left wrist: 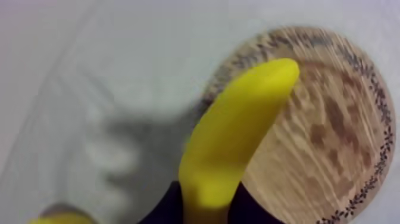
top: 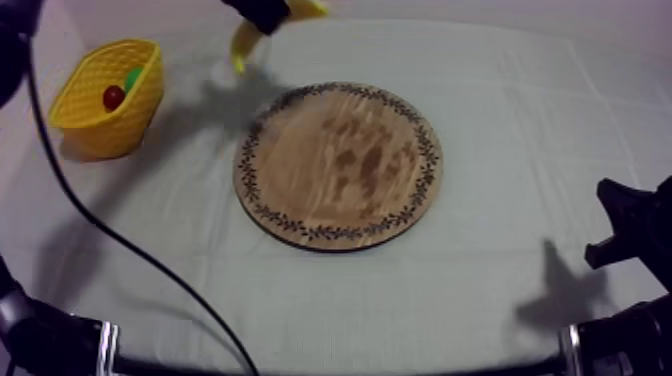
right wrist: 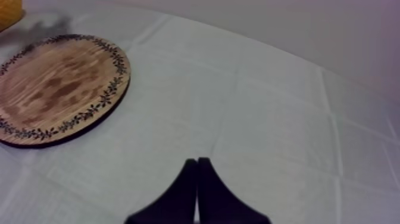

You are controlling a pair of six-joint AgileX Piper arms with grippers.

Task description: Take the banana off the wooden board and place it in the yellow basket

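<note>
Grey-white cloth covering the table, fold creases crossing it in a grid, pale plain wall rising beyond the far edge, light throwing soft grey shadows at lower right and upper left of frame.

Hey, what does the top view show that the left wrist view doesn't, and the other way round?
Top view: the yellow basket at the table's left with a small red fruit and a green fruit inside, and the right gripper resting low. Left wrist view: black fingers closed round the banana. Both: the left gripper holding it clear of the bare wooden board.
</note>
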